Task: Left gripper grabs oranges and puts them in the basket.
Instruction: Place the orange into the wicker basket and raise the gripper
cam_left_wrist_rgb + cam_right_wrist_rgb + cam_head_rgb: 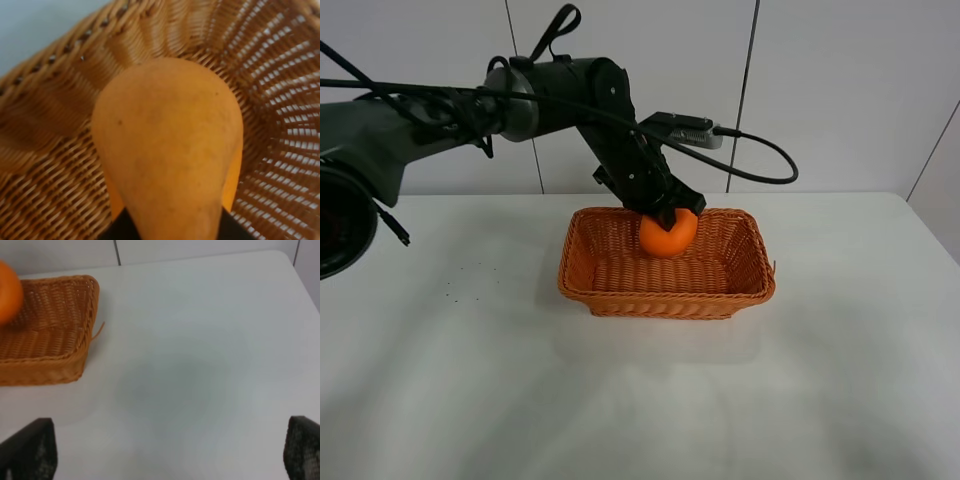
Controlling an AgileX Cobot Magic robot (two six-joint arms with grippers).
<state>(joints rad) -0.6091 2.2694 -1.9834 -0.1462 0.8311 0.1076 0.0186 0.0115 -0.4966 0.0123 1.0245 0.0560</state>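
The left gripper (pixel 667 213) is clamping the orange (pixel 668 235) from above, its black jaws closed against the top of the fruit, and it is holding it inside the woven wicker basket (pixel 665 301), towards the far wall and about midway along the length. From the high view it is not possible to tell whether the fruit is touching the basket floor or hanging just above it. In the left wrist view the orange is filling the middle of the picture, blurred by closeness, with the flared wicker sides curving round it on every side and two dark jaw parts showing at either side of its near end. The black arm is reaching in from the left, a cable looping out behind it. The basket is sitting on the white table (pixel 470 390), near its back edge. The right gripper (pixel 167 455) is hanging over bare tabletop well to the right of the basket, its dark fingertips (pixel 30 450) spread wide apart and holding nothing.
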